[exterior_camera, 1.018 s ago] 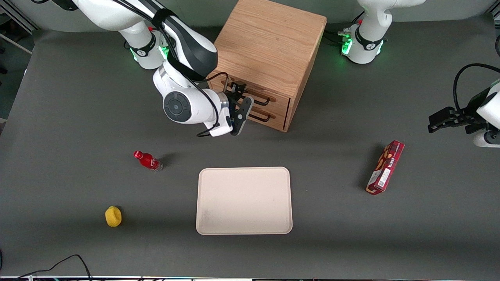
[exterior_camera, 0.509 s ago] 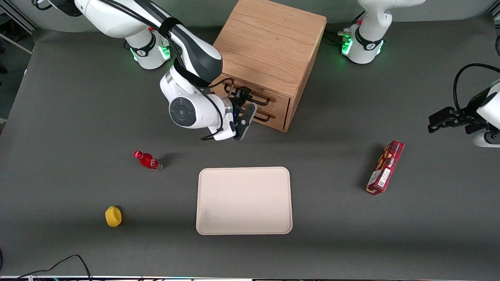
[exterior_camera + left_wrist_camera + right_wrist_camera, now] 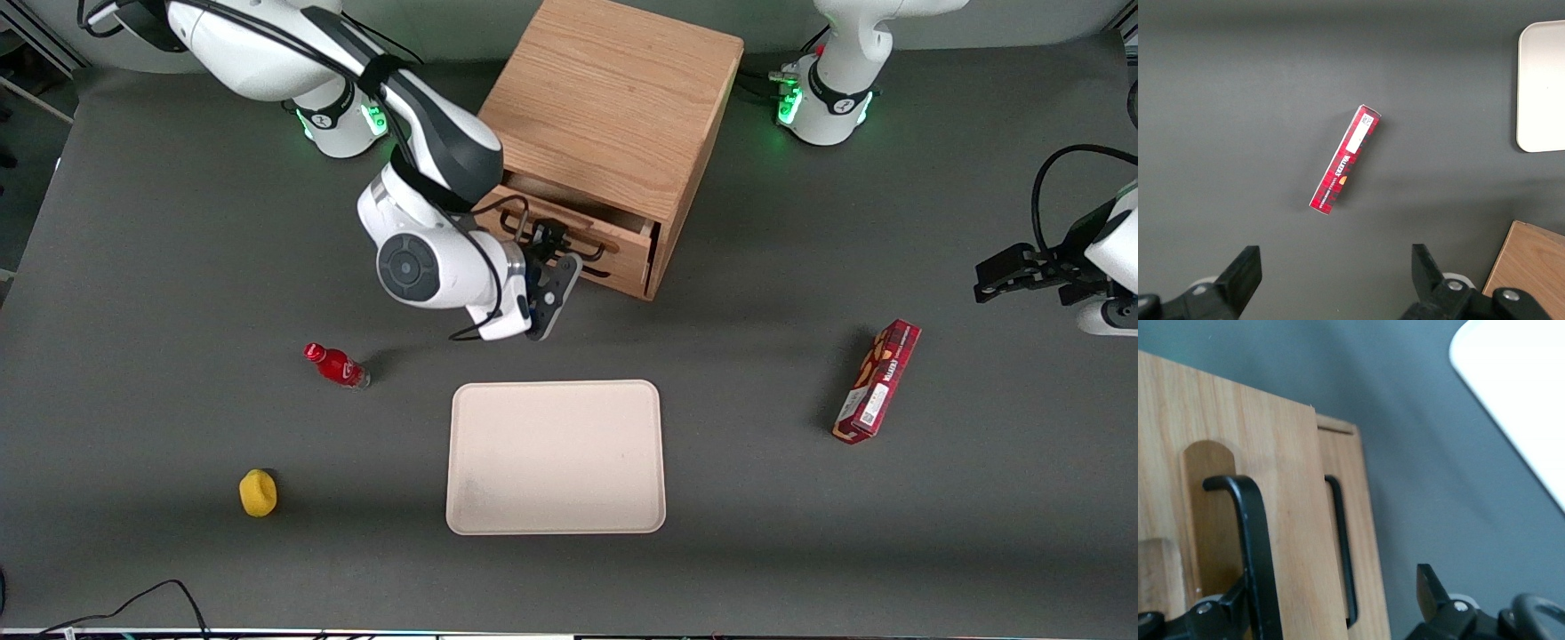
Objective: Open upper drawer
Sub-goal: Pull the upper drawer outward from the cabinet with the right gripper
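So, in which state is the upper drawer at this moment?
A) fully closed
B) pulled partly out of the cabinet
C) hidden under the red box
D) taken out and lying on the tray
B: the upper drawer juts from the cabinet with a gap showing, the gripper at its handle.

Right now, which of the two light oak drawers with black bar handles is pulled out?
The upper light oak drawer: its front stands out from the cabinet, with the end effector at its black bar handle. The lower one sits flush.

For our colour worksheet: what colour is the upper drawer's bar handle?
Black; the light oak upper drawer's thin metal bar handle shows best in the right wrist view.
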`<move>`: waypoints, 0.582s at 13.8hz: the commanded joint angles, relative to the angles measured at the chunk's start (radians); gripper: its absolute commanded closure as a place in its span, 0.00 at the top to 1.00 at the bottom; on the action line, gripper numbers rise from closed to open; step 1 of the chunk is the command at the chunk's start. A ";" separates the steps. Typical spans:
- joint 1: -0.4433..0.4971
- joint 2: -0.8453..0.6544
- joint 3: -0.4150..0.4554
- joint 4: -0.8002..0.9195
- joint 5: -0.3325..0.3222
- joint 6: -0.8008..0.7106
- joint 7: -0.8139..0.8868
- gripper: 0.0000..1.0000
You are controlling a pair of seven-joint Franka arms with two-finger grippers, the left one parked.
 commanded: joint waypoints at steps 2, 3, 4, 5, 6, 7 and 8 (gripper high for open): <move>-0.001 0.085 -0.014 0.142 -0.037 -0.069 0.025 1.00; -0.001 0.087 -0.025 0.143 -0.036 -0.075 0.022 1.00; -0.001 0.087 -0.030 0.145 -0.036 -0.083 0.019 1.00; -0.001 0.088 -0.037 0.151 -0.034 -0.090 0.017 1.00; -0.002 0.096 -0.045 0.168 -0.034 -0.095 0.017 1.00; -0.004 0.108 -0.050 0.192 -0.034 -0.106 0.016 1.00; -0.004 0.128 -0.059 0.227 -0.035 -0.124 0.016 1.00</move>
